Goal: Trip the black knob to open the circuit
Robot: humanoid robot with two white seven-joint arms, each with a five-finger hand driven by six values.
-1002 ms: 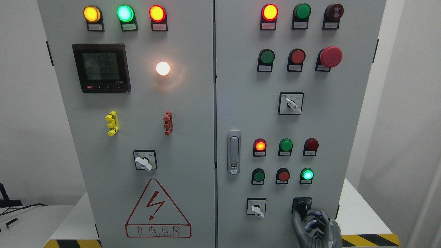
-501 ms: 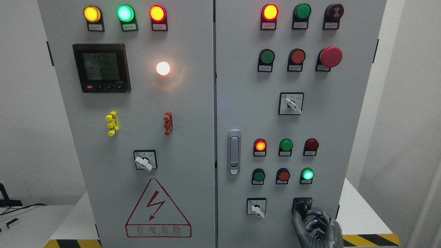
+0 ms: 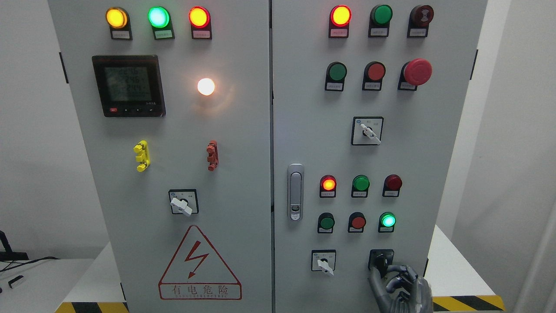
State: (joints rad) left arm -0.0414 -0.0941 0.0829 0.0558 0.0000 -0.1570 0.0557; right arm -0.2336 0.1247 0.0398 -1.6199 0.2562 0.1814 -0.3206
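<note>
Fingers (image 3: 393,278) of our right hand (image 3: 399,289) curl at the black knob (image 3: 381,261). Whether we truly grip it, we cannot tell.

What I can't make out at the cabinet

My right robot hand (image 3: 399,289) is cut off at the bottom edge, so my wrist and arm don't show, and its fingers (image 3: 402,274) cover the lower part of the black knob (image 3: 381,261); I can't tell whether they grip it. The small labels (image 3: 339,34) under the lamps and the digits on the meter screen (image 3: 127,84) are too small and blurred to read. The cabinet's (image 3: 243,130) top and base run out of frame.
</note>
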